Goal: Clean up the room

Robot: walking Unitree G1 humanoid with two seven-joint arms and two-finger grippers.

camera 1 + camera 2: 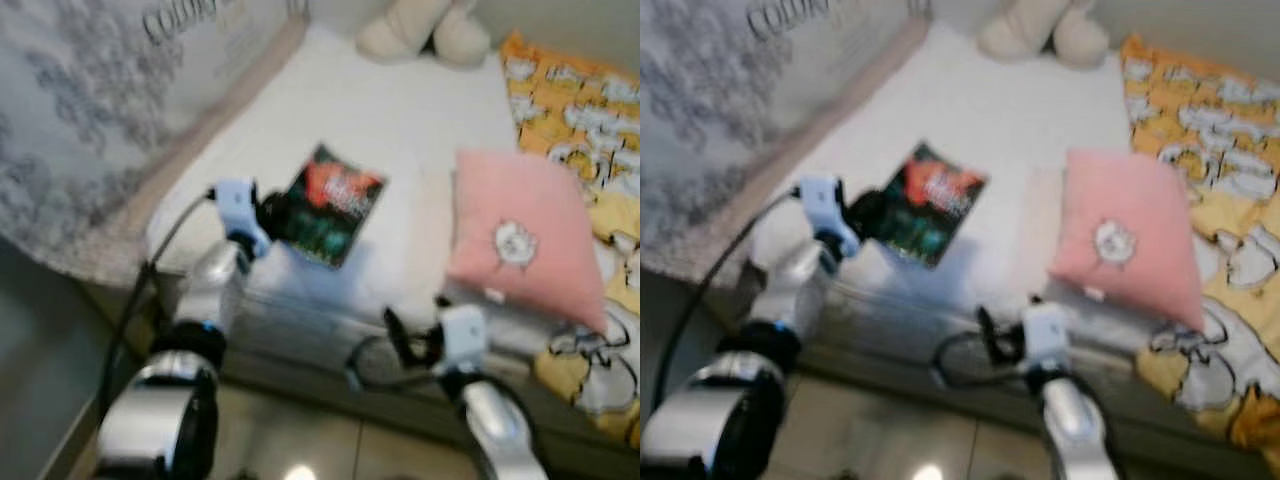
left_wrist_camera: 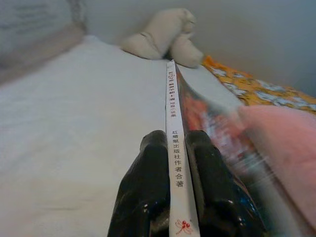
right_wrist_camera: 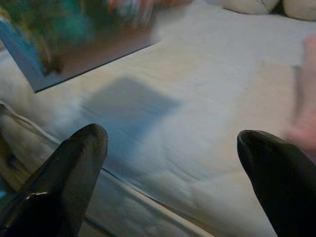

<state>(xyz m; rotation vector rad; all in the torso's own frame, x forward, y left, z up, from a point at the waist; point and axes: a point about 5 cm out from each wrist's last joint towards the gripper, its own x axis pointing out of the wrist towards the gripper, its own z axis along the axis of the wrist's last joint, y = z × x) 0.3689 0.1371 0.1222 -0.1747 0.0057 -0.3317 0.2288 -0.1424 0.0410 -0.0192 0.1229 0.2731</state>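
Two soft things flanked your book (image 1: 331, 205): a square pink pillow (image 1: 523, 238) and a cream plush toy (image 1: 422, 30) on the white bed (image 1: 400, 120). Your left gripper (image 2: 173, 148) pinched the glossy book's thin spine; your right gripper (image 3: 173, 148) hung with fingers wide.

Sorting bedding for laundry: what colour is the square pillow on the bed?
Pink pillow, with a small white motif; clearest in left eye view.

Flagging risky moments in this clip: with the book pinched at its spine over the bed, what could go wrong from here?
1. The left gripper holds the book only by its thin spine, so the cover could swing or slip out.
2. The book hangs above the white mattress, near the pink pillow; a sideways sweep might knock the pillow.
3. The right gripper, jaws open, sits at the bed's edge and could snag the sheet.
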